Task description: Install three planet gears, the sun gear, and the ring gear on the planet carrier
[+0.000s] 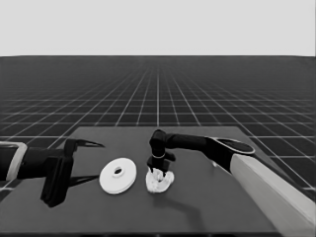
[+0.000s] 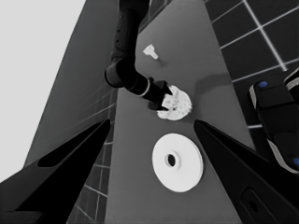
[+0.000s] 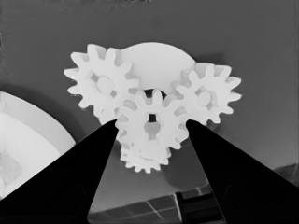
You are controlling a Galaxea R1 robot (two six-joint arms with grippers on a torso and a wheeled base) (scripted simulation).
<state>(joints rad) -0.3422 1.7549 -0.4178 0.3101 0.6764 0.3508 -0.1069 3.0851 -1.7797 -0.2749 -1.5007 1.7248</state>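
Observation:
The smaller round part [image 1: 163,186] lies at the table's middle with three planet gears on it: one [image 3: 100,84], a second [image 3: 205,95] and a third [image 3: 145,158]. At their centre, meshed with them, is the sun gear [image 3: 152,123], and my right gripper [image 1: 158,170] stands straight above it, shut on it, one finger against each side. The larger round part [image 1: 117,175] lies flat just to the left, apart from the stack. My left gripper [image 1: 96,161] waits open over the table's left end, holding nothing.
A thin white piece [image 2: 150,51] lies on the table beyond the right arm. The right arm's pale forearm [image 1: 266,187] crosses the lower right of the table [image 1: 222,212]. Dark machinery with blue lights [image 2: 275,112] sits past the table's edge.

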